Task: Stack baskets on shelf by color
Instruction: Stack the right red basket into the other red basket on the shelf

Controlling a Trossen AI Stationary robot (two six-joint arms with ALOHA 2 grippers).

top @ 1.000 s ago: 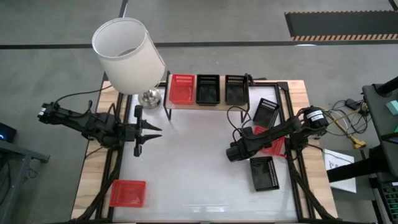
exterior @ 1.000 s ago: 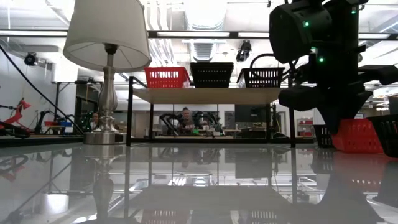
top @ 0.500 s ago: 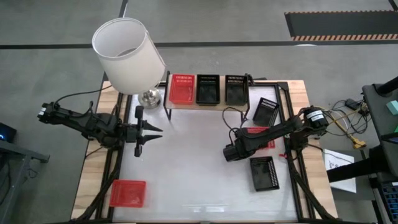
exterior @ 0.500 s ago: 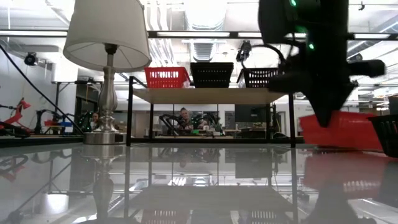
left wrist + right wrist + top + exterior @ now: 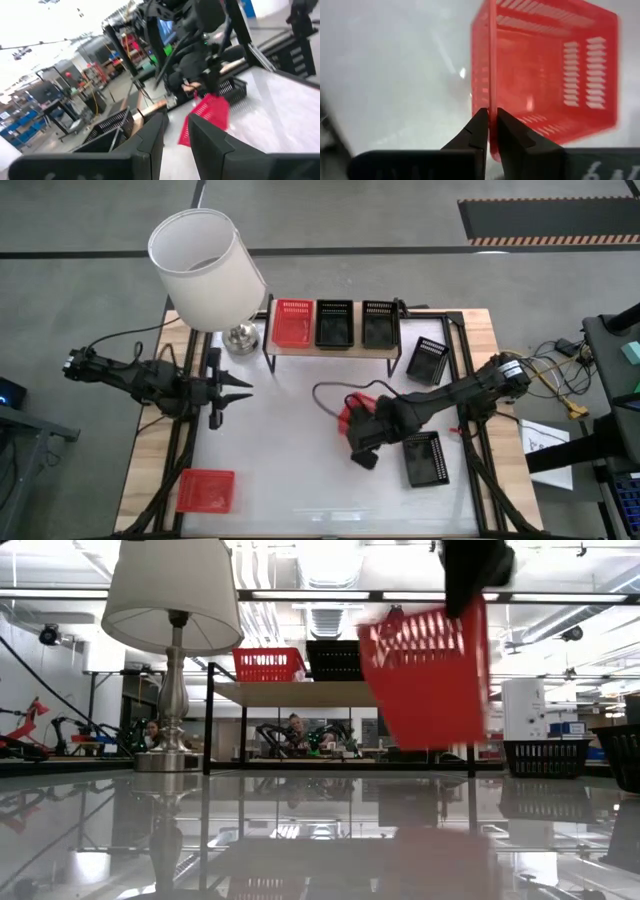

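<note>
Red basket point(image 5: 545, 75) hangs tilted above the table point(image 5: 290, 470), its rim pinched by the right gripper point(image 5: 490, 122). We note the left gripper point(image 5: 240, 388) waits near the lamp point(image 5: 205, 270), fingers parted.

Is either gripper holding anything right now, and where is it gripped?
The right gripper holds a red basket by its rim, fingers pinched on one side wall. The left gripper holds nothing.

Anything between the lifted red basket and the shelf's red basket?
In the high view, a black cable loops over the white tabletop between the red basket in the right claw and the shelf's red basket.
</note>
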